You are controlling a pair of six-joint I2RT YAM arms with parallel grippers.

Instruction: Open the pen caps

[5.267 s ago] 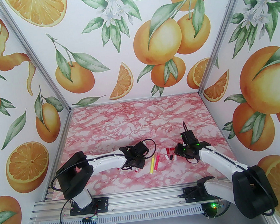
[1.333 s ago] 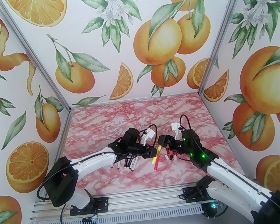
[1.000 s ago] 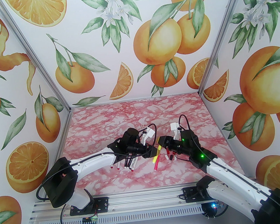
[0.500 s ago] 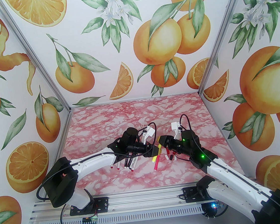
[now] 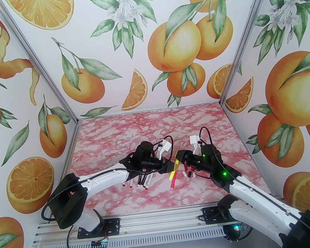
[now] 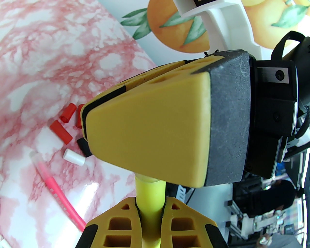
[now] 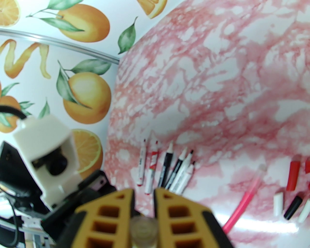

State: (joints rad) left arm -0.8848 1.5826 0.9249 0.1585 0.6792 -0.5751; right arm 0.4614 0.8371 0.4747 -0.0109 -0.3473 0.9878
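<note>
Yellow pen (image 6: 150,191) hangs mid-air above table (image 5: 149,127), barrel clamped in left gripper (image 6: 150,202), clear cap (image 7: 143,230) pinched tight in right gripper (image 7: 144,193). Risk: w/ an off-axis pull cap could slip out, or barrel twist loose & drop among loose caps (image 6: 61,128) below.

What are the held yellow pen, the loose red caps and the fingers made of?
Slim yellow pen barrel: smooth, slightly glossy plastic, going by its even sheen. Short red tubular caps: opaque satin plastic; one shows a hollow end. Ochre wedge fingers: matt, finely textured, with lattice holes; probably 3D-printed plastic.
</note>
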